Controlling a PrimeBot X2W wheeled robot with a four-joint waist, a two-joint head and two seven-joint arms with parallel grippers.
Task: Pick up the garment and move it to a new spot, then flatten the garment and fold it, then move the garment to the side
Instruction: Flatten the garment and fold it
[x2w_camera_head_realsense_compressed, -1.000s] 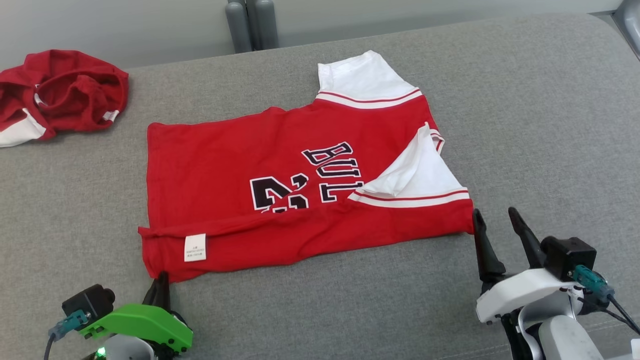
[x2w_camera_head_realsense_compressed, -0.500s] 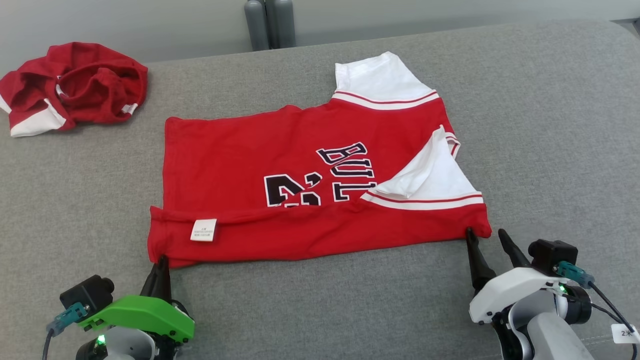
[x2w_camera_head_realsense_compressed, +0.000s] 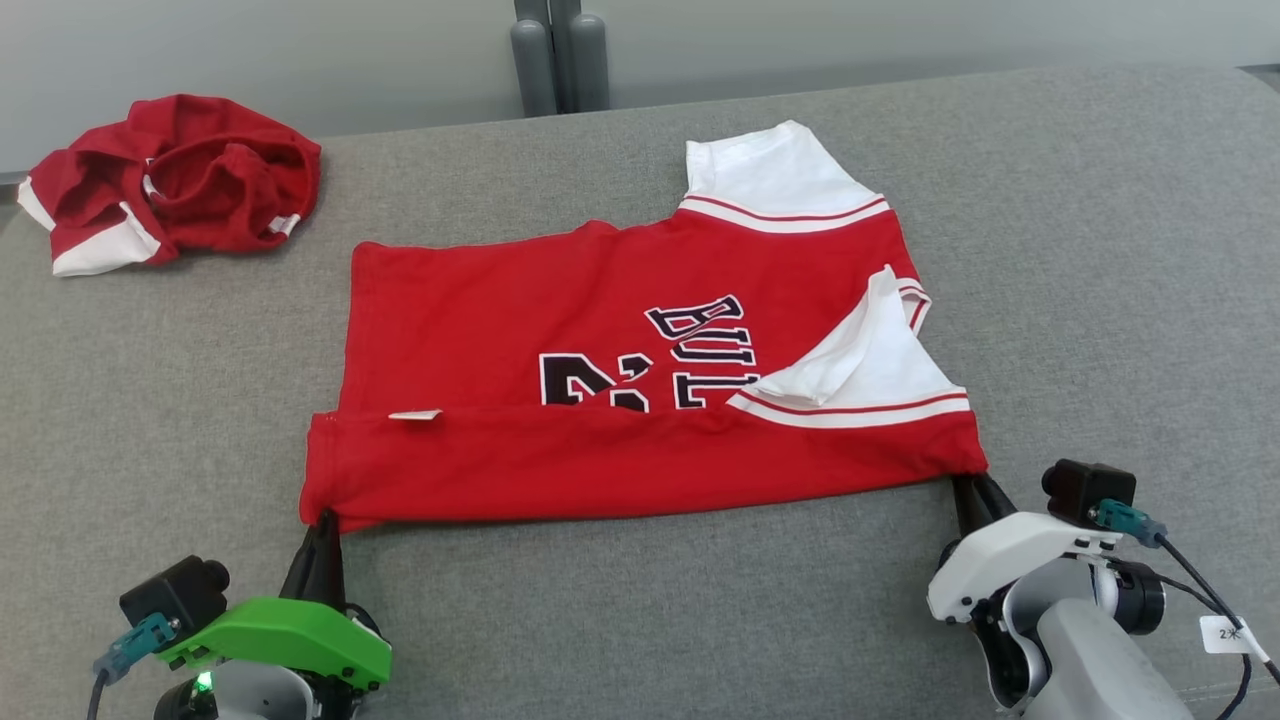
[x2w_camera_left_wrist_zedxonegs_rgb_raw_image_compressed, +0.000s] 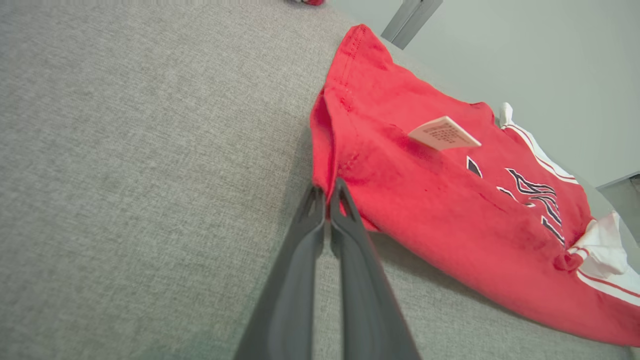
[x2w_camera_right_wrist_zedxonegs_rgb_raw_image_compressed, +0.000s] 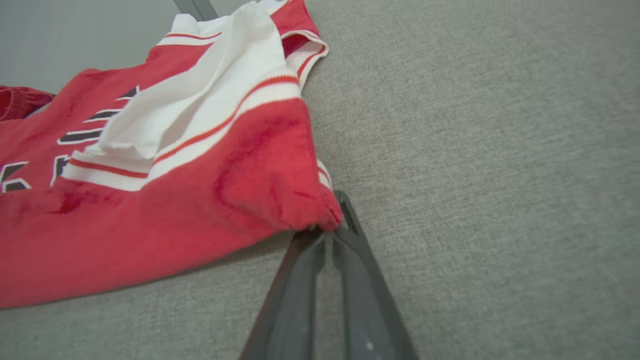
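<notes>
Change: I closed right tool (x2w_camera_head_realsense_compressed: 975, 487) on shirt's (x2w_camera_head_realsense_compressed: 600, 330) near-right corner | left tool (x2w_camera_head_realsense_compressed: 322, 522) pinched near-left corner | shirt lay on table (x2w_camera_head_realsense_compressed: 1100, 250), near edge doubled over | judged: both corners secured, flattening next.

A grey, woven-fabric bench (x2w_camera_head_realsense_compressed: 1100, 250) spreads across the head view, its far edge rounded where it meets a pale, plain surface (x2w_camera_head_realsense_compressed: 250, 50) behind it. At the bench's far left corner lies a crumpled red piece of clothing (x2w_camera_head_realsense_compressed: 175, 180) with white trim, bunched into a loose heap, possibly a second shirt, though its folds hide its shape. Beyond the far edge, near the middle, two grey rounded posts (x2w_camera_head_realsense_compressed: 560, 65) stand upright, touching side by side.
</notes>
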